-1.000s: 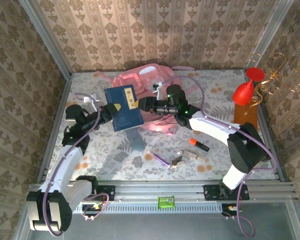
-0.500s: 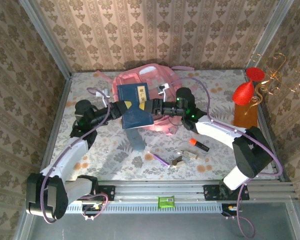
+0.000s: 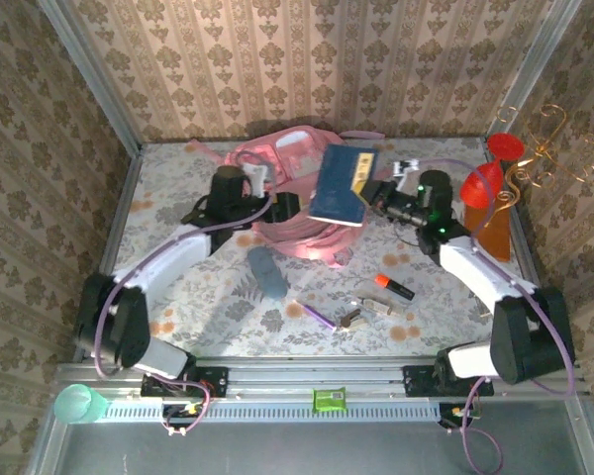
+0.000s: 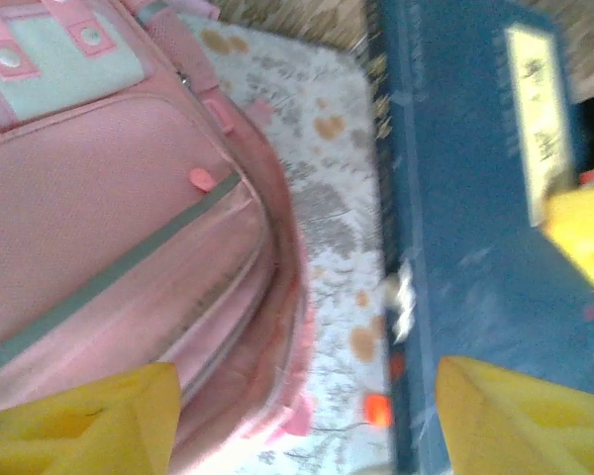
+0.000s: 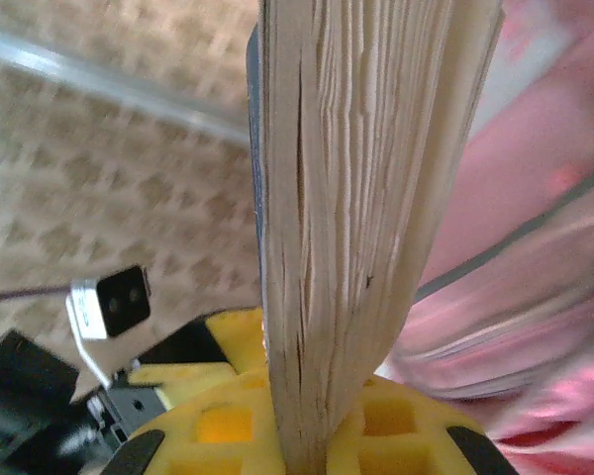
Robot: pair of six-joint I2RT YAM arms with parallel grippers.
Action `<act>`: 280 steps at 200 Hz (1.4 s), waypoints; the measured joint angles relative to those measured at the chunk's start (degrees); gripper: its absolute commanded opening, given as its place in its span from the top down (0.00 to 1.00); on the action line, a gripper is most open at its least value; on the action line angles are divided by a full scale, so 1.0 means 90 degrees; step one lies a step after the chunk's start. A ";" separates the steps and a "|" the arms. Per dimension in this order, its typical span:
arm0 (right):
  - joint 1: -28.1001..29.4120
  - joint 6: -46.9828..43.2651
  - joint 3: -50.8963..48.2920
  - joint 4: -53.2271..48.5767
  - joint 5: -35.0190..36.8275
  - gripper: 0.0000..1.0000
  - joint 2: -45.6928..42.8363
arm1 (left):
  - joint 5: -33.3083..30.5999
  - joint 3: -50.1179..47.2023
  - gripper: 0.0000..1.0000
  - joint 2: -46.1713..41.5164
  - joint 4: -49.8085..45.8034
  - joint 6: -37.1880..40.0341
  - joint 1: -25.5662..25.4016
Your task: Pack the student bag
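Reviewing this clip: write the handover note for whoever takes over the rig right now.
Left gripper: open, empty, over the student bag.
Right gripper: shut on the blue book, held over the bag's right side.
Done: nothing visibly packed; whether the main compartment is open cannot be told.
Left: put the book in, then probably the grey-blue item, orange-capped marker and purple pen lying on the table nearer the arm bases.
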 measured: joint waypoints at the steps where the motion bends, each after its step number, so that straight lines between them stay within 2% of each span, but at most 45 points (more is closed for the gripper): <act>1: -0.0022 -0.0017 -0.0005 -0.0027 0.0015 1.00 -0.0019 | -0.0049 0.0058 0.29 0.0063 -0.0041 0.0061 -0.0029; 42: -0.0678 -0.0629 -0.0160 -0.1146 0.0408 1.00 -0.0896 | -0.1411 0.1450 0.21 0.1736 -0.1304 0.1989 -0.0695; 67: -0.0894 -0.0741 -0.0430 -0.1331 0.0415 1.00 -0.1022 | -0.2144 0.2390 0.20 0.2620 -0.2140 0.2982 -0.0986; 94: -0.0976 -0.0743 -0.0692 -0.1496 0.0413 1.00 -0.1022 | -0.2664 0.3099 0.23 0.3279 -0.2735 0.3616 -0.1117; 123: -0.0974 -0.0743 -0.0767 -0.1518 0.0386 1.00 -0.1022 | -0.3036 0.3461 0.39 0.3626 -0.3109 0.3971 -0.1132; 136: -0.0976 -0.0743 -0.0767 -0.1508 0.0386 1.00 -0.1022 | -0.3130 0.3546 0.51 0.3679 -0.3184 0.4075 -0.1132; 152: -0.0976 -0.0743 -0.0767 -0.1513 0.0386 1.00 -0.1022 | -0.3157 0.3621 0.73 0.3687 -0.3283 0.4182 -0.1154; 164: -0.0979 -0.0743 -0.0767 -0.1513 0.0389 1.00 -0.1025 | -0.3123 0.3689 0.89 0.3687 -0.3351 0.4216 -0.1166; 198: -0.0979 -0.0724 -0.0967 -0.1574 0.0391 0.99 -0.1217 | -0.2977 0.3679 1.00 0.3534 -0.3361 0.4289 -0.1129; 226: -0.0940 -0.0571 -0.1178 -0.1637 0.0316 0.98 -0.1484 | -0.2348 0.3184 1.00 0.2684 -0.3004 0.3920 -0.0777; 251: -0.0738 -0.0461 -0.1195 -0.1659 0.0267 0.98 -0.1647 | -0.1137 0.2858 1.00 0.1756 -0.2509 0.3106 0.0036; 280: -0.0233 -0.0197 -0.1195 -0.1569 0.0359 0.98 -0.1608 | -0.0126 0.2975 1.00 0.1559 -0.2072 0.2259 0.0782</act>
